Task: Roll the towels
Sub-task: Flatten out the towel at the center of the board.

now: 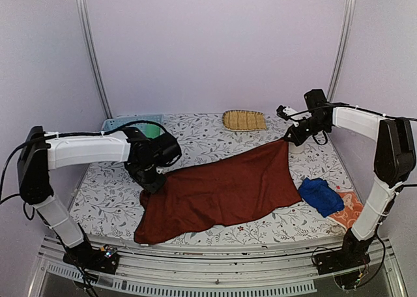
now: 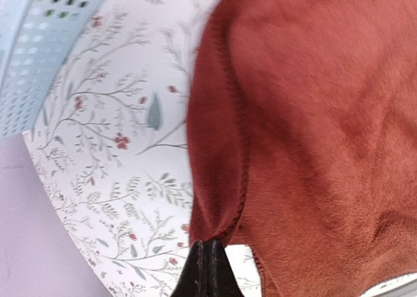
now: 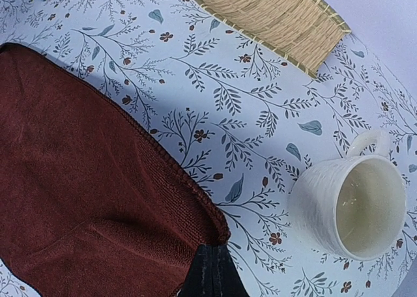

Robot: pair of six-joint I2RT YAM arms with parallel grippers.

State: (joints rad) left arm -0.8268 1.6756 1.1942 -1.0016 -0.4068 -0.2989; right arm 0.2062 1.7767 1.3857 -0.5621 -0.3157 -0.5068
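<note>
A dark reddish-brown towel point(image 1: 221, 193) lies spread across the middle of the table, stretched between both arms. My left gripper point(image 1: 154, 180) is shut on its left corner; in the left wrist view the hem point(image 2: 242, 186) bunches into my left gripper's closed tips point(image 2: 210, 245). My right gripper point(image 1: 288, 139) is shut on the far right corner, and the right wrist view has the cloth point(image 3: 85, 199) pinched at my right gripper's tips point(image 3: 217, 248). A crumpled royal blue towel point(image 1: 320, 195) sits at the right, on an orange towel point(image 1: 347, 210).
A yellow woven straw tray point(image 1: 244, 120) lies at the back centre. A pale blue perforated basket point(image 1: 127, 123) stands at the back left behind the left arm. A white cup point(image 3: 348, 206) stands just right of the right gripper.
</note>
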